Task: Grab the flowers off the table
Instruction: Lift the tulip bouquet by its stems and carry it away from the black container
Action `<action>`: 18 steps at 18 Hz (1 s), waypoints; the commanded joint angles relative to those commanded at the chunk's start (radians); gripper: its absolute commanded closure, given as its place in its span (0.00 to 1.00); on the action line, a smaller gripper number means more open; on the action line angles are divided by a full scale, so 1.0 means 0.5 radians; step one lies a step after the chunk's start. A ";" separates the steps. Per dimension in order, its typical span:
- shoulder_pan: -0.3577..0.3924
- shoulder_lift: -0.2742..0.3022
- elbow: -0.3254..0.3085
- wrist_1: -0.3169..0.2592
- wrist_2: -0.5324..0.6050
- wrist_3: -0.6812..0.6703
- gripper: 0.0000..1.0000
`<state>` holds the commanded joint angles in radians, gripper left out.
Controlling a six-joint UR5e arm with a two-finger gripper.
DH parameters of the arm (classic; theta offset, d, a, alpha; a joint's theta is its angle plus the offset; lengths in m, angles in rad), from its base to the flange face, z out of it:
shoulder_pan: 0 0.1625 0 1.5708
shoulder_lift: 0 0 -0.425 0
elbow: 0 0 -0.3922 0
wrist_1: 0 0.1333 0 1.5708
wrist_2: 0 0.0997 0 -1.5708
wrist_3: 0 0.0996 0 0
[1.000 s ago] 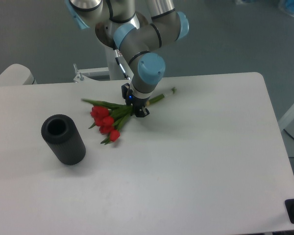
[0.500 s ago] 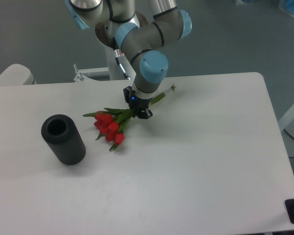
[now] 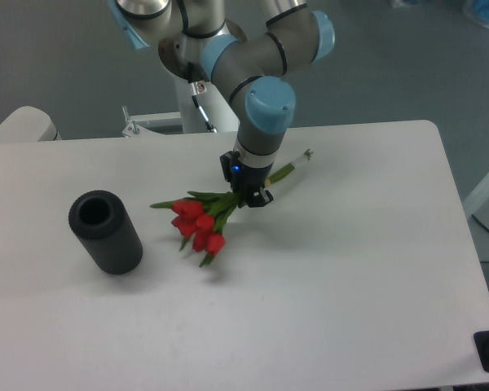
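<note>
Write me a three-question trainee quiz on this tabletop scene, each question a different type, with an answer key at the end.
1. True or false: the gripper is shut on the stems of the flowers.
2. Multiple choice: the black cylinder stands where in the picture, relative to the red blooms? A) to their left B) to their right C) on top of them.
3. Short answer: which way does the cylinder's open end face?

Key:
1. True. The fingers close on the green stems of the red tulips, just behind the blooms.
2. A. It stands apart from them on the white table.
3. Upward; its dark hollow shows from above.
</note>
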<state>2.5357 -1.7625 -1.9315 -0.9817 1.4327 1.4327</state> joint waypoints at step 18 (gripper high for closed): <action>-0.028 -0.512 0.969 -0.438 0.116 -0.012 0.86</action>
<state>2.5219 -2.0185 -1.4469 -1.2008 1.4908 1.4266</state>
